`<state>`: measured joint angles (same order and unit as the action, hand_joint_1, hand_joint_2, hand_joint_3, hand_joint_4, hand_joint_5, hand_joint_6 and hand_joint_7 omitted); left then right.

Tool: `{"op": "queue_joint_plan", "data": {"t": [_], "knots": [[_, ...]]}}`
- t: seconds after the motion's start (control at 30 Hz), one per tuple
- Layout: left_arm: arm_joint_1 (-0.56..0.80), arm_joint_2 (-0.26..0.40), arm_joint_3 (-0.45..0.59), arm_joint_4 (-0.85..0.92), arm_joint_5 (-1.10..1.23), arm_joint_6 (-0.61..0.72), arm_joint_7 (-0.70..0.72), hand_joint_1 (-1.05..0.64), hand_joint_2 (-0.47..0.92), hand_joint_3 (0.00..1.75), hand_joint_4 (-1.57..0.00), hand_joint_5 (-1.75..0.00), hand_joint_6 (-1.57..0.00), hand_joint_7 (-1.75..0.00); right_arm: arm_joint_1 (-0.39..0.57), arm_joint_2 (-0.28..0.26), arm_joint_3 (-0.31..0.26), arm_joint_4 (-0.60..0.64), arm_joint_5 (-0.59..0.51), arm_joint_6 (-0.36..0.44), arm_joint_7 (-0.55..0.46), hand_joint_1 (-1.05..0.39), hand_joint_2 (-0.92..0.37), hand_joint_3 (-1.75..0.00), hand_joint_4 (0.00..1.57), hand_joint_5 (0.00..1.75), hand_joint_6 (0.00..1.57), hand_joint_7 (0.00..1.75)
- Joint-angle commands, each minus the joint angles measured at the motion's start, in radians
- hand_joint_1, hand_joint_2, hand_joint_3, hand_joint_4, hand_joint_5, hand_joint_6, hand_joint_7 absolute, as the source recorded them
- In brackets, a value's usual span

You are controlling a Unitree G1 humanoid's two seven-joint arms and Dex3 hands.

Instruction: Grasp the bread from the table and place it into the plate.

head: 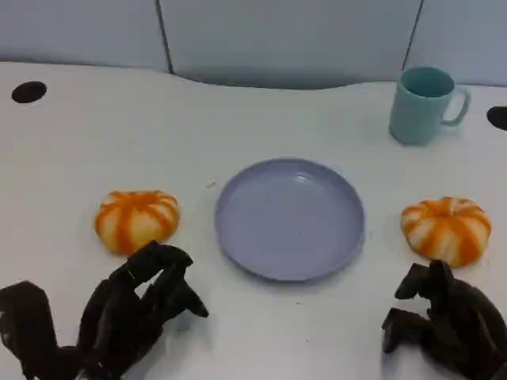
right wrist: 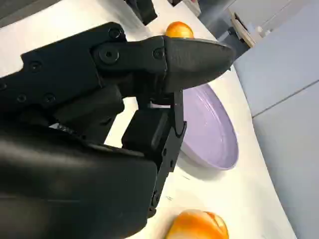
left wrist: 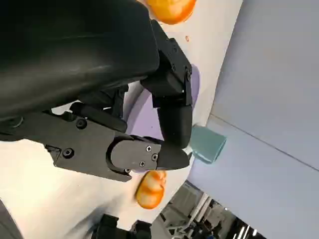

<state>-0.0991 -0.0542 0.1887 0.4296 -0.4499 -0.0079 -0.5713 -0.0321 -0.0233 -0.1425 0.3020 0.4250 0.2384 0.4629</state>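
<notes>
Two orange-and-white striped breads lie on the white table either side of an empty lavender plate [head: 289,218]. The left bread [head: 136,219] sits just ahead of my left hand [head: 135,309], whose fingers are spread and hold nothing. The right bread [head: 446,228] lies just beyond my right hand [head: 444,321], which is also empty with its fingers apart. The left wrist view has the left bread [left wrist: 171,9] close by, the plate [left wrist: 141,113] behind the fingers [left wrist: 172,112], and the right bread [left wrist: 149,189] farther off. The right wrist view shows the right bread [right wrist: 197,226], the plate [right wrist: 209,129] and the left bread [right wrist: 178,30].
A teal mug [head: 424,103] stands at the back right, well behind the plate; it also appears in the left wrist view [left wrist: 207,144]. Two dark round holes [head: 28,92] mark the table's far corners. A grey partition wall runs behind the table.
</notes>
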Motion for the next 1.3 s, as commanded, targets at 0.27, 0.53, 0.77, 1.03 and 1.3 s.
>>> {"op": "queue_joint_plan", "data": {"t": [0.27, 0.53, 0.77, 1.03, 1.3], "knots": [[0.006, 0.011, 0.007, 0.005, -0.001, -0.004, 0.001, -0.52, 0.92, 0.26, -0.67, -1.64, -0.54, -1.35, 0.008, -0.009, -0.01, 0.011, -0.002, 0.017, -0.017, -0.48, -0.92, -0.41, 1.26, 1.16, 1.17, 1.03], [0.011, 0.01, 0.004, -0.009, 0.002, 0.009, 0.017, -0.52, 0.92, 0.25, -0.67, -1.63, -0.55, -1.33, 0.008, -0.008, -0.011, 0.014, -0.002, 0.013, -0.015, -0.48, -0.92, -0.4, 1.28, 1.14, 1.19, 1.01], [0.008, 0.013, 0.006, -0.004, -0.001, 0.005, 0.007, -0.52, 0.92, 0.27, -0.67, -1.64, -0.53, -1.36, 0.01, -0.009, -0.009, 0.011, -0.001, 0.016, -0.013, -0.47, -0.92, -0.43, 1.26, 1.15, 1.18, 1.01], [0.008, 0.016, 0.006, -0.002, -0.003, 0.005, 0.0, -0.52, 0.92, 0.25, -0.66, -1.63, -0.53, -1.35, 0.011, -0.009, -0.007, 0.014, -0.007, 0.005, -0.012, -0.47, -0.92, -0.43, 1.26, 1.15, 1.18, 1.01], [0.003, 0.048, -0.009, 0.029, 0.079, -0.184, -0.023, -0.5, 0.92, 0.28, -0.62, -1.31, -0.59, -0.84, 0.015, 0.004, 0.007, 0.005, -0.012, 0.005, -0.02, -0.46, -0.92, -0.44, 1.27, 1.15, 1.18, 1.02]]}}
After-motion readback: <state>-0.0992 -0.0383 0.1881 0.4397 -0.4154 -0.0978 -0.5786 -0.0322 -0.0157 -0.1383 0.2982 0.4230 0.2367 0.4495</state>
